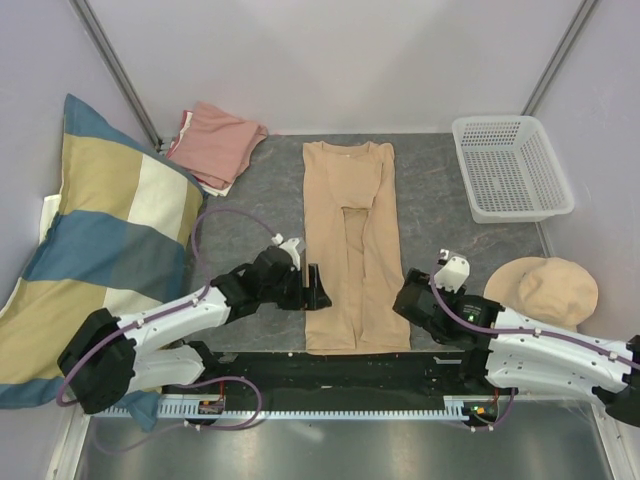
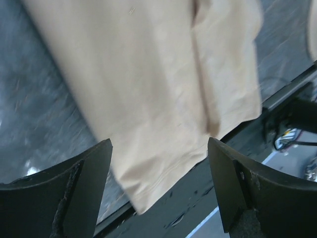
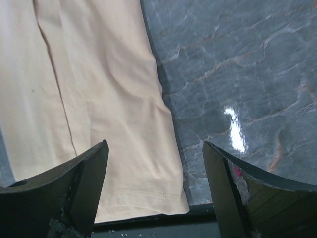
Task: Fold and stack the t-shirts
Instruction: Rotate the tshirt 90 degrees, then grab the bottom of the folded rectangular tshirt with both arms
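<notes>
The tan t-shirt (image 1: 350, 240) lies flat in the middle of the table, folded lengthwise into a long narrow strip with its collar at the far end. The salmon-pink t-shirt (image 1: 215, 145) sits folded at the back left. My left gripper (image 1: 316, 285) is open beside the strip's near left edge. In the left wrist view the left gripper (image 2: 159, 148) hovers over the shirt's hem corner (image 2: 143, 188), holding nothing. My right gripper (image 1: 406, 300) is open at the near right corner. The right wrist view shows the right gripper (image 3: 154, 146) above the hem (image 3: 143, 188), its jaws apart and empty.
A big blue, yellow and cream striped pillow (image 1: 95, 240) leans along the left side. A white mesh basket (image 1: 510, 165) stands at the back right. A round beige hat (image 1: 545, 290) lies near the right arm. The black front rail (image 1: 340, 375) runs just below the shirt's hem.
</notes>
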`<state>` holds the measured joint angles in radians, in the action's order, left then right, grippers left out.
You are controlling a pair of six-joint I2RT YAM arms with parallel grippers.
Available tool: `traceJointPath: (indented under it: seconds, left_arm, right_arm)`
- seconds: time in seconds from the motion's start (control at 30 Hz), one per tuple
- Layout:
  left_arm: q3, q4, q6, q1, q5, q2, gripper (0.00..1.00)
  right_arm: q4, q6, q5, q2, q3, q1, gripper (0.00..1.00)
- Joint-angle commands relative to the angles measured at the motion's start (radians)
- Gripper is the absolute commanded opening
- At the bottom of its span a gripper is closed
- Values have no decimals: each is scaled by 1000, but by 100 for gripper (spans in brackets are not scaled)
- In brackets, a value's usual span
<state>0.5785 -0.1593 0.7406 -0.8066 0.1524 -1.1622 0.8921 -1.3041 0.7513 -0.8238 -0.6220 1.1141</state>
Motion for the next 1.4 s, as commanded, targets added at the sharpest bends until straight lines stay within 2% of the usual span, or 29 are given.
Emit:
traceJointPath:
  seconds: [0.0,0.13,0.37,0.5,0.67,0.9,1.23,1.37]
  left_arm:
    - [-72,-38,108,-32,-79,97,85]
    - [-115,-83,134,-43,-105,162,85]
    - [-175,-124,187,-74,-111,243,82]
    - [-186,-132,236,-130,-128,223,80]
    - [-174,-129,286,-230,-181,153,79]
    - [-184,-114,319,-253,-198,134,77]
    - [-184,-112,322,-255,-215,130,77]
    - [-174,-97,322,-255,-221,105,75]
  right_arm:
    - [-76,17,-128,-44,39,-2,86]
    - [-73,35,-174,-49,70,-2,87]
    - [-90,23,-286,44,151,-2,85]
    - [-94,8,-349,40,168,-2,83]
    - [-91,3,-354,17,163,-2,83]
    - [-114,-9,-369,6,189,-2,79]
    - [-140,-37,-409,31,238,0,69]
    - [-169,-40,-414,20,254,-2,61]
